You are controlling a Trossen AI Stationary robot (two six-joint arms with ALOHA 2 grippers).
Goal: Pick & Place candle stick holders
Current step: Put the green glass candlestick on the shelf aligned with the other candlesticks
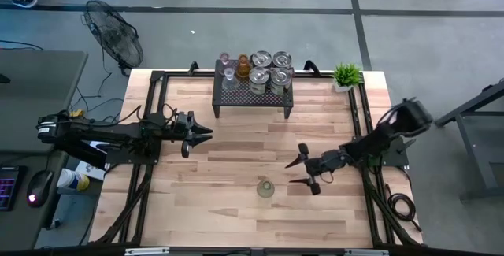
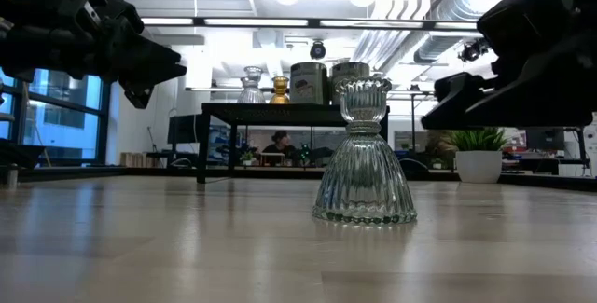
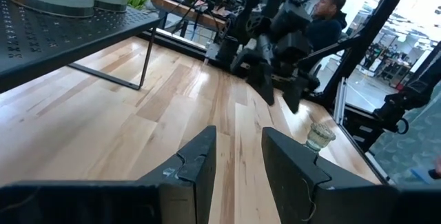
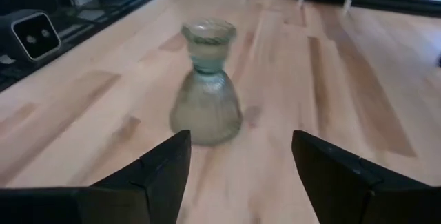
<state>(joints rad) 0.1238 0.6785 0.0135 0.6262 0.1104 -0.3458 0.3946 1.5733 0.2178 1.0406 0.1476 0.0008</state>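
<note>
A clear ribbed glass candle stick holder (image 1: 265, 187) (image 2: 364, 154) stands upright on its wide base on the wooden table, near the front middle. My right gripper (image 1: 302, 170) (image 4: 241, 148) is open just to the holder's right, fingers pointing at it; the holder (image 4: 205, 86) stands ahead of the fingertips, not between them. A few more holders (image 1: 256, 67), clear and one amber (image 1: 243, 67), stand on a black rack (image 1: 252, 97) at the back. My left gripper (image 1: 206, 133) (image 3: 239, 141) hovers left of centre, level, slightly open, with nothing between its fingers.
A small potted green plant (image 1: 346, 75) sits at the back right corner. Black frame rails (image 1: 150, 114) run along both table sides. Bare wood lies between the rack and the lone holder. A person sits beyond the table (image 3: 331, 10).
</note>
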